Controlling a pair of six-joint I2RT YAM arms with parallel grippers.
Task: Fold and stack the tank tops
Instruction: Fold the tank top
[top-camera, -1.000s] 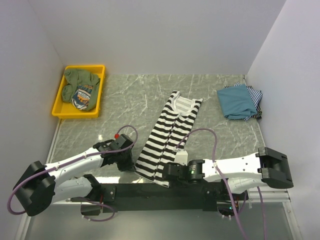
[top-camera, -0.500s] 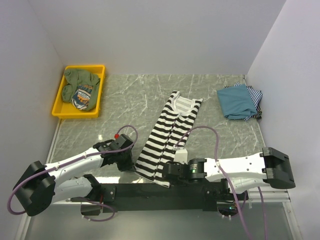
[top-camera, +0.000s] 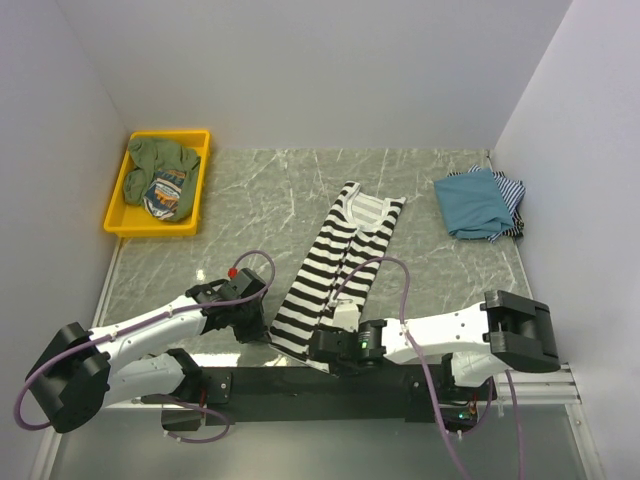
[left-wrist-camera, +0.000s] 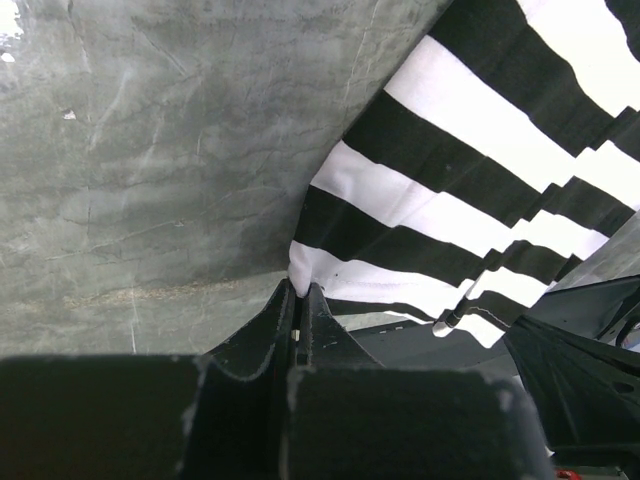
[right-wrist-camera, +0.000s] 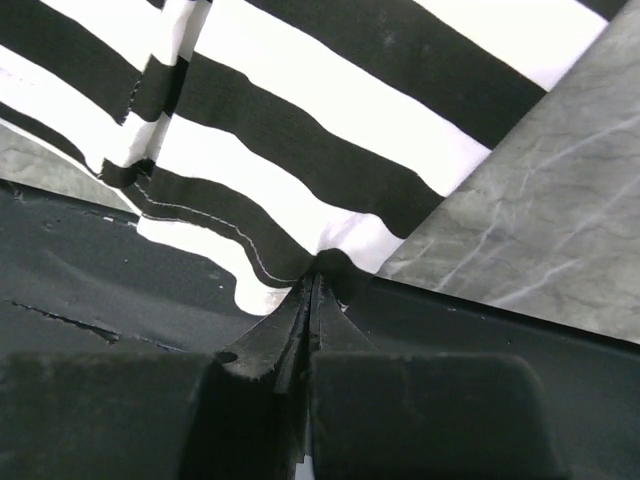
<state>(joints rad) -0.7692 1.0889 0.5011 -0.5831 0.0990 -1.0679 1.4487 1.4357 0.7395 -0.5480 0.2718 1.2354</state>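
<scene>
Tank top (top-camera: 340, 250) with black-and-white stripes lies on the tabletop (top-camera: 250, 200); left end effector (left-wrist-camera: 298, 290) and right end effector (right-wrist-camera: 315, 272) each pinch a near hem corner.

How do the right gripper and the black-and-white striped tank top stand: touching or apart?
Touching. The right wrist view shows the right gripper shut on a hem corner of the black-and-white striped tank top.
</scene>
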